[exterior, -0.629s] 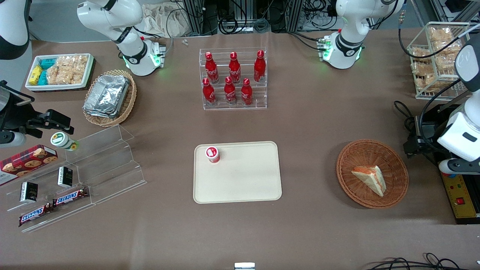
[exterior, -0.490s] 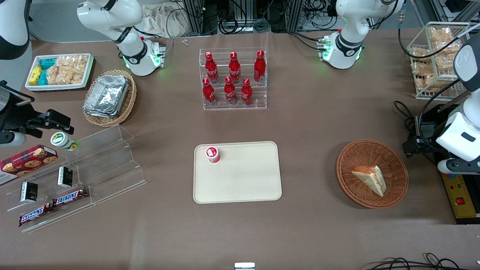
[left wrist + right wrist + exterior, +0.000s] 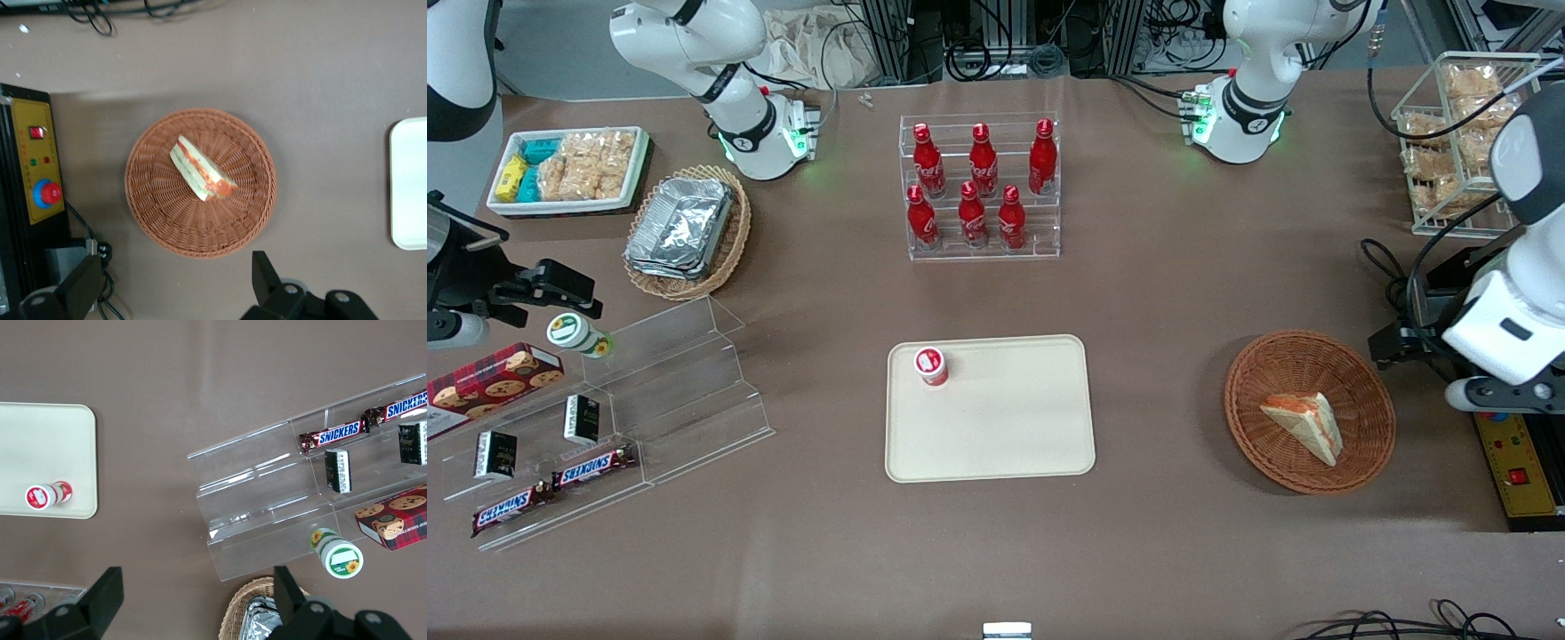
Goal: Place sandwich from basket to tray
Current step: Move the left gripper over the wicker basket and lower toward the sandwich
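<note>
The sandwich (image 3: pixel 1303 425), a wrapped white-bread wedge with orange-red and green filling, lies in the round reddish-brown wicker basket (image 3: pixel 1240 418). It also shows in the left wrist view (image 3: pixel 202 169), in the middle of the basket (image 3: pixel 143 213). My left gripper (image 3: pixel 1396 342) hovers above the table just outside the basket's rim, toward the working arm's end. Its fingers (image 3: pixel 267 277) stand wide apart and hold nothing. The cream-beige tray (image 3: pixel 1005 436) lies mid-table, with its edge also in the left wrist view (image 3: pixel 410 193).
A small red-capped bottle (image 3: pixel 930 365) stands on a tray corner. A yellow control box (image 3: pixel 1520 471) and cables (image 3: pixel 1392 267) lie beside the basket. A wire rack of snacks (image 3: pixel 1463 142), a cola bottle stand (image 3: pixel 978 187) and a clear acrylic shelf (image 3: pixel 649 391) stand around.
My left arm and gripper have shifted a little toward the basket. The sandwich, basket and tray have not moved.
</note>
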